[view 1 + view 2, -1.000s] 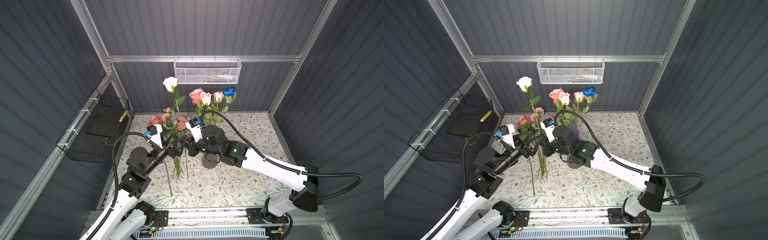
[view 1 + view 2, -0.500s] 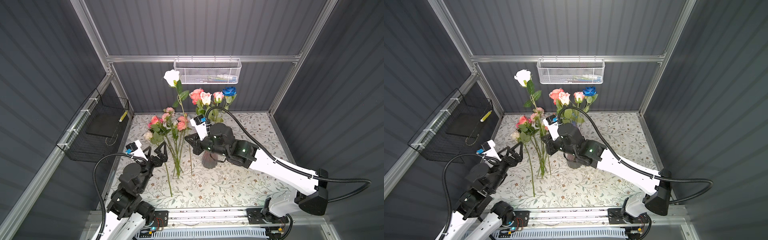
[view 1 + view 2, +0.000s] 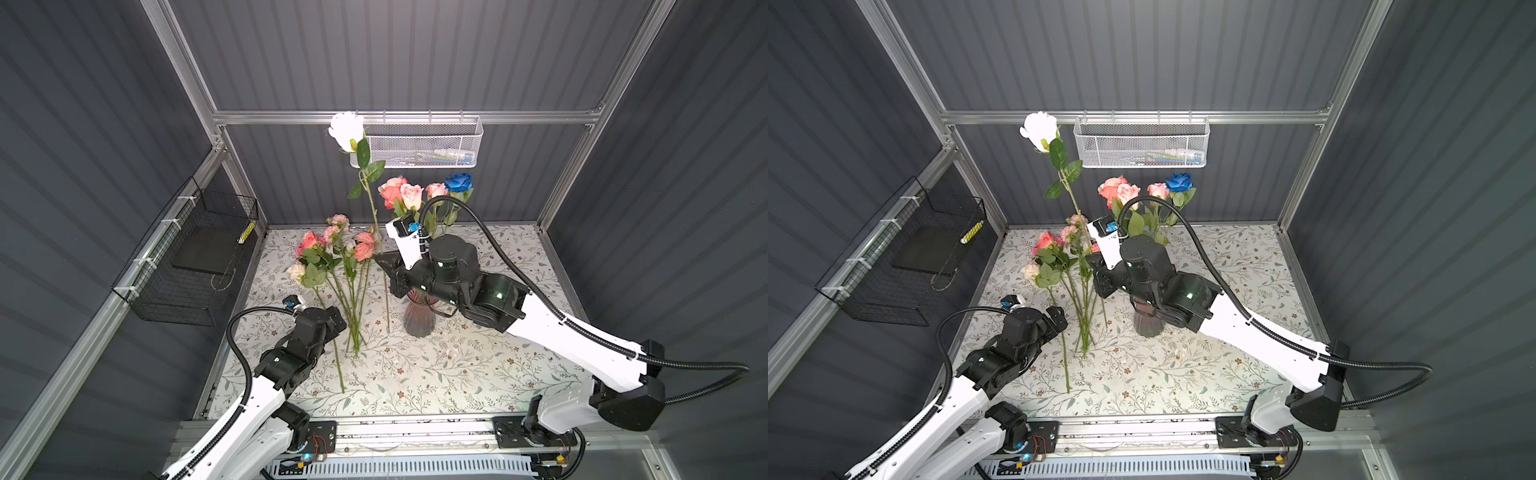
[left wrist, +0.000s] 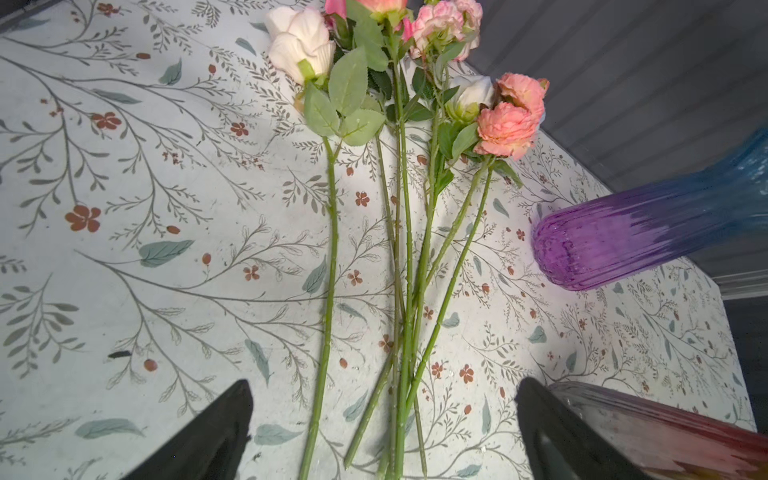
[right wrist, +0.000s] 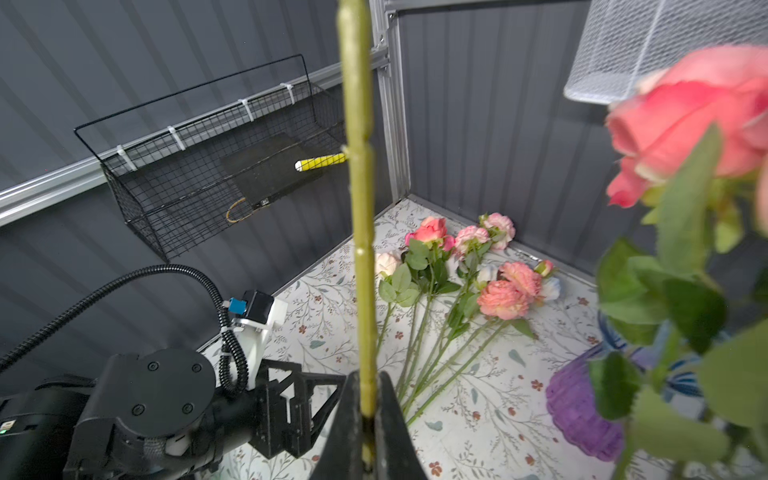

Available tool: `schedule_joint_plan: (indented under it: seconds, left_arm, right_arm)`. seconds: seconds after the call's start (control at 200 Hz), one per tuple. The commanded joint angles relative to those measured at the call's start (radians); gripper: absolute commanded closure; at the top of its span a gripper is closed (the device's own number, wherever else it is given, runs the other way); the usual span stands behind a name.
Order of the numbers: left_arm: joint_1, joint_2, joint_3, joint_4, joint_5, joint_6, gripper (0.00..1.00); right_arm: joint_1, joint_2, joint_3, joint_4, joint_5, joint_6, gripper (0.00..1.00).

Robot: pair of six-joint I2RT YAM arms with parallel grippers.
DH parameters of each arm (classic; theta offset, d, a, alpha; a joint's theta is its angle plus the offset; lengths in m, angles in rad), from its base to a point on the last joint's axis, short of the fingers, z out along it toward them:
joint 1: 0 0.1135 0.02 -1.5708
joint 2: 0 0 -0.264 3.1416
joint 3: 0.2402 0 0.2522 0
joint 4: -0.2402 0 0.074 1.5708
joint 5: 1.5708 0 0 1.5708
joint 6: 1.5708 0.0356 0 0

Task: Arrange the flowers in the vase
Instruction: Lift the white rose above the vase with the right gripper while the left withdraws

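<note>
My right gripper (image 3: 383,262) (image 5: 368,399) is shut on the stem of a white rose (image 3: 346,129) (image 3: 1040,129). It holds the rose upright, head high near the back wall, just left of the vase (image 3: 419,320) (image 3: 1147,326). The vase, purple in the wrist views (image 4: 623,241) (image 5: 582,415), holds pink, coral and one deep blue rose (image 3: 415,195). Several flowers (image 3: 332,257) (image 4: 399,249) (image 5: 457,270) lie on the table, stems pointing toward me. My left gripper (image 3: 340,322) (image 4: 384,415) hangs open low over their stem ends, holding nothing.
A black wire basket (image 3: 195,266) hangs on the left wall and a white mesh basket (image 3: 419,141) on the back rail, close beside the white rose head. The table (image 3: 478,365) has a floral cover and grey walls on three sides.
My left gripper has pulled back from the white rose's stem and dropped low over the lying stems, still open. The right gripper has raised the white rose and shifted it right toward the vase.
</note>
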Motion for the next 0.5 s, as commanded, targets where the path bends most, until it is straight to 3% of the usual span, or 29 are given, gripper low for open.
schedule_joint_plan:
  seconds: [0.0, 0.17, 0.495]
  left_arm:
    - [-0.005, -0.042, -0.040, 0.009, -0.027, -0.087, 0.01]
    - [-0.005, -0.092, -0.075, 0.059, -0.045, -0.117, 0.01]
    - [-0.005, -0.017, -0.030, 0.032, -0.034, -0.113, 0.01]
  right_arm:
    - [-0.017, -0.079, -0.008, -0.006, 0.086, -0.066, 0.98]
    - [-0.062, -0.179, -0.087, 0.035, 0.134, -0.095, 0.97]
    - [-0.221, -0.238, -0.199, 0.105, 0.070, -0.061, 0.97]
